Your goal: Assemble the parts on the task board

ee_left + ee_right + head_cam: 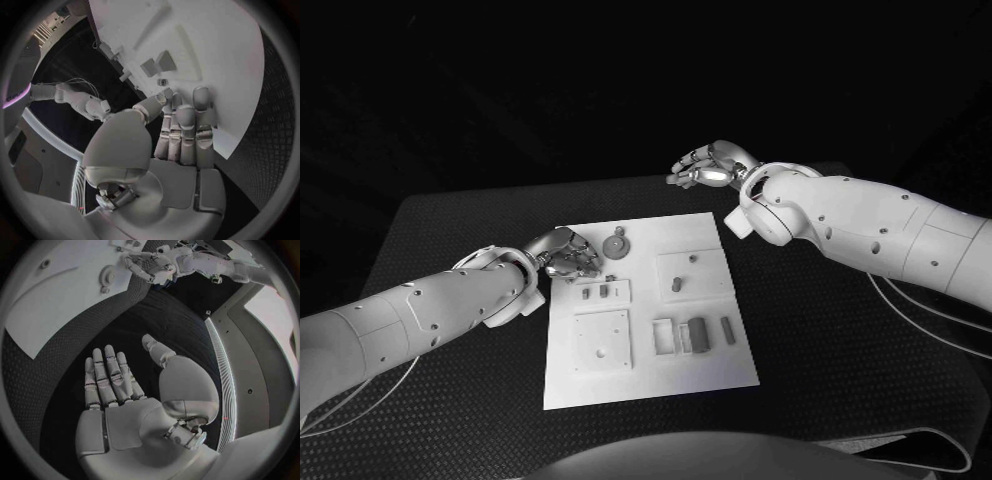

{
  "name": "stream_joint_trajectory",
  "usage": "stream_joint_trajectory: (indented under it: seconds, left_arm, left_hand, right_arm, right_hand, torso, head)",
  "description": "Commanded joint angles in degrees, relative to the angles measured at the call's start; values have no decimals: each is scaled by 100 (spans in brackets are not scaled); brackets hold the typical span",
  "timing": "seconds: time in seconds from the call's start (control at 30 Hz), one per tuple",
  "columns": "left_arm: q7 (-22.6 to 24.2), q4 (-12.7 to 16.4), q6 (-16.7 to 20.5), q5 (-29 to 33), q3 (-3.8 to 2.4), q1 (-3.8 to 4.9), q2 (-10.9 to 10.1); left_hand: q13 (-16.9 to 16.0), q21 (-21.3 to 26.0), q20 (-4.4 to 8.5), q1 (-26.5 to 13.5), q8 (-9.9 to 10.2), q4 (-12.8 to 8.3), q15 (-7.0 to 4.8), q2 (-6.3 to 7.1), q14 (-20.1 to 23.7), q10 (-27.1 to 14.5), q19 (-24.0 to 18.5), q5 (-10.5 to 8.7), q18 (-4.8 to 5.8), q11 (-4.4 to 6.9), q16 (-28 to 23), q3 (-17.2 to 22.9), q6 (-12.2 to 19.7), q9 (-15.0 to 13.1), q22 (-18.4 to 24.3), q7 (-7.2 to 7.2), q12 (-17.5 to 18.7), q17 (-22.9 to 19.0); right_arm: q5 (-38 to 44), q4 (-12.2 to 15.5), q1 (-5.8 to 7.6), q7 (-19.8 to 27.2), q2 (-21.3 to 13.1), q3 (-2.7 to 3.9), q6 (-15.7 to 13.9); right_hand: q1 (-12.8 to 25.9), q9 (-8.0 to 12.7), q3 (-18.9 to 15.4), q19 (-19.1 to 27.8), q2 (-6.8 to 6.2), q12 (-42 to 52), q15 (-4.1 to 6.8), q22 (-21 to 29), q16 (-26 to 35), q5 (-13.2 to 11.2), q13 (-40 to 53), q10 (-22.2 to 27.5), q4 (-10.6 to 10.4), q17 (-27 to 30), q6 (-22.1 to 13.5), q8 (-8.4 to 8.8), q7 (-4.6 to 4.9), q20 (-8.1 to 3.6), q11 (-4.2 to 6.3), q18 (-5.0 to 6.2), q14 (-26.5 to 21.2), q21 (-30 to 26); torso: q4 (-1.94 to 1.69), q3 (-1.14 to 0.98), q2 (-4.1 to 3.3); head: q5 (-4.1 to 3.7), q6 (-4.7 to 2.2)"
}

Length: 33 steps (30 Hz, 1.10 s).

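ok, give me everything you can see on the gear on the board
The gear is a small grey toothed disc, apparently plastic, lying flat on the white board near its far edge, left of middle. A short stub extends from its far side. The left hand sits just beside it, fingers close to it; contact cannot be told. The right wrist view shows its toothed rim.

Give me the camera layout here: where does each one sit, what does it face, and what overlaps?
Head view: on the robot's head, looking down at the task board; both arms, left hand and right hand show.
Left wrist view: behind the left hand, facing the board; its fingers lie over the board's edge.
Right wrist view: behind the right hand, open above the table.
Shared: the right wrist view also shows the board and left hand.
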State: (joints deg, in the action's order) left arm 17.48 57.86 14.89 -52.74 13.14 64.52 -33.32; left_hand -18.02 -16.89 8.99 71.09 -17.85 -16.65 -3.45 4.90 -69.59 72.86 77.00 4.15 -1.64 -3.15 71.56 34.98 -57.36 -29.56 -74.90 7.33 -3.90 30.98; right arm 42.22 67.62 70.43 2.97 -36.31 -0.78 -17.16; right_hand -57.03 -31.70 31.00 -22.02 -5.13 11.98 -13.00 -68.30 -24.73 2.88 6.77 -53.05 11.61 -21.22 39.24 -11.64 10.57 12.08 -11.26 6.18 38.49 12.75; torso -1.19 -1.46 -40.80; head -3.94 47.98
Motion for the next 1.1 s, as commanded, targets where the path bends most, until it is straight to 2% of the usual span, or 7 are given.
stream_joint_trajectory:
  seconds: [0.03,0.17,0.23,0.4,0.53,0.83,1.1]
  left_arm:
    - [77,-3,93,69,-8,-1,3]
    - [78,22,92,100,-23,1,-18]
    - [48,9,91,100,-109,2,7]
    - [-1,69,63,-93,-245,8,-16]
    - [-162,153,-103,-478,-348,72,-51]
    - [-722,487,-604,-2153,-361,403,-54]
    - [-874,547,-788,-3114,-351,463,148]
  left_hand:
    - [36,33,-11,-82,74,4,46,50,41,-140,-24,-18,-330,-39,21,-86,108,24,-74,43,39,10]
    - [83,58,-60,-183,136,5,96,133,83,-298,-49,-10,-365,-90,26,-242,221,48,-87,86,32,23]
    - [100,74,-84,-240,150,8,117,155,108,-354,-65,-1,-381,-111,29,-322,249,52,-90,101,27,29]
    - [131,102,-120,-297,152,8,153,157,146,-464,-85,14,-412,-147,36,-417,255,51,-90,110,24,39]
    - [135,119,-136,-313,147,8,165,163,170,-490,-102,15,-422,-159,36,-455,246,48,-88,108,17,43]
    - [107,206,-176,-201,114,-4,187,134,310,-524,-211,115,-430,-177,5,-456,180,36,-83,72,-14,39]
    - [24,228,-168,93,87,-8,161,117,334,-449,-217,114,-415,-150,17,-295,109,30,-97,43,-64,42]
  right_arm:
    - [5,1,-2,37,8,2,68]
    - [5,-10,-3,37,7,2,66]
    - [5,-11,-3,37,12,2,68]
    - [5,-13,-5,36,9,2,66]
    - [5,-6,-5,35,2,2,66]
    - [5,-17,-5,27,4,2,85]
    - [1,-37,-5,20,28,2,112]
  right_hand:
    - [55,8,-1,25,0,-31,5,-10,36,-10,-8,-50,-29,7,-50,-14,370,2,2,-79,22,-35]
    - [55,9,-1,25,0,-31,5,-11,37,-10,-10,-50,-30,7,-50,-15,370,3,2,-79,22,-36]
    - [54,9,-1,24,0,-32,5,-12,37,-10,-11,-51,-30,7,-50,-15,370,3,2,-78,23,-37]
    - [53,10,-1,24,1,-32,5,-13,37,-10,-13,-52,-30,8,-51,-15,370,3,2,-78,23,-38]
    - [52,11,-1,24,1,-33,5,-14,38,-10,-15,-52,-30,8,-51,-16,370,3,2,-78,23,-39]
    - [52,12,-1,22,1,-33,5,-15,38,-10,-18,-54,-31,8,-51,-17,370,3,3,-77,25,-41]
    - [53,13,-2,21,0,-34,5,-17,38,-10,-22,-55,-34,8,-51,-18,370,4,2,-77,25,-43]
  torso:
    - [6,1,2]
    - [13,5,-1]
    - [11,-5,1]
    - [11,-9,1]
    - [4,-12,3]
    - [12,-14,3]
    - [17,-7,-3]
  head:
    - [9,-19]
    - [4,-22]
    - [8,-26]
    - [-1,-32]
    - [-2,-35]
    - [12,-52]
    - [17,-58]
